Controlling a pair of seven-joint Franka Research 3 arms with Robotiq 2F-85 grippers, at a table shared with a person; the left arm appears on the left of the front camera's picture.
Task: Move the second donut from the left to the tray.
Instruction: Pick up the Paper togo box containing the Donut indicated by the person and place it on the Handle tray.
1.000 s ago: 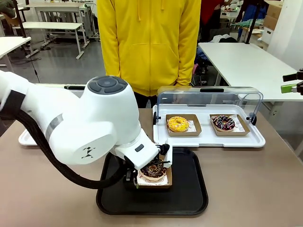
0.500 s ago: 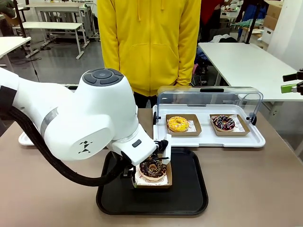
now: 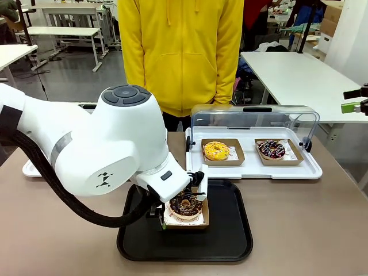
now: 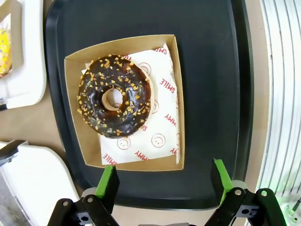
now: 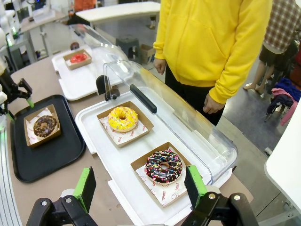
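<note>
The chocolate donut with pale crumbs lies in its brown carton on the black tray. My left gripper hovers above it, open. Its green fingers stand just beyond the carton's near edge and hold nothing. In the front view the donut sits on the black tray, partly behind the left arm's wrist. In the right wrist view my right gripper is open and empty, high above the white tray; the chocolate donut lies far to its left.
A white tray with a raised clear lid holds a yellow donut and a sprinkled dark donut. A second white tray holds a red donut. A person in a yellow hoodie stands at the far side.
The left arm's wrist has lifted and drawn back a little to the left from the carton. The carton with the chocolate donut stays flat on the black tray.
</note>
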